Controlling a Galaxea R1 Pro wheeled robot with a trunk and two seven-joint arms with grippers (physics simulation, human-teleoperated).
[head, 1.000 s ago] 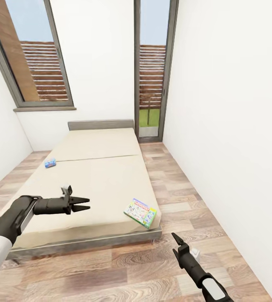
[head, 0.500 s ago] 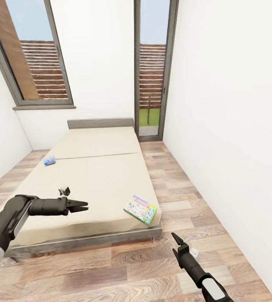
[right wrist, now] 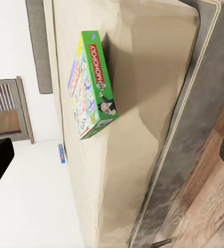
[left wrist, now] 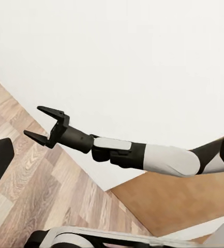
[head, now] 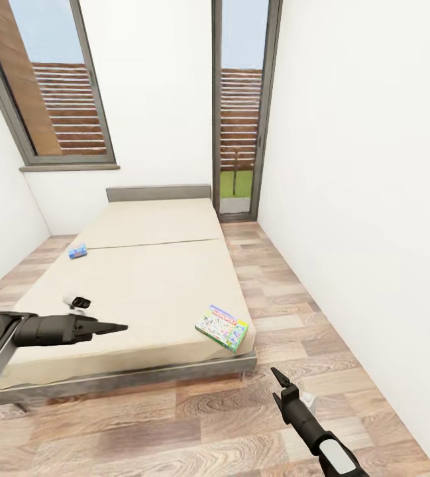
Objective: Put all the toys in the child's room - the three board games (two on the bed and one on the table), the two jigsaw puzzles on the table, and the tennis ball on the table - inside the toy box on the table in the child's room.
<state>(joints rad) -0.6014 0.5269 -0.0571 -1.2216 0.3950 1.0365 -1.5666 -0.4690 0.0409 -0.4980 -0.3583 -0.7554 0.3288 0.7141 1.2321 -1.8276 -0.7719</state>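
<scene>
Two board games lie on the bed (head: 155, 285). The green-and-white Monopoly box (head: 222, 328) (right wrist: 91, 85) rests flat at the near right corner of the mattress. The small blue box (head: 77, 250) (right wrist: 62, 153) sits at the far left edge. My left gripper (head: 123, 326) hovers over the near left part of the bed, seen edge-on, open and holding nothing. My right gripper (head: 279, 377) (left wrist: 31, 120) hangs over the floor in front of the bed's right corner, open and empty. The table and toy box are out of view.
A white wall (head: 360, 199) runs close along the right, leaving a strip of wood floor (head: 274, 298) beside the bed. A glass door (head: 238, 132) and a window (head: 55, 99) stand behind the grey headboard (head: 158, 193).
My left arm has dropped and drawn back to the left, and its wrist has rolled so the fingers now line up edge-on. The right arm has not moved.
</scene>
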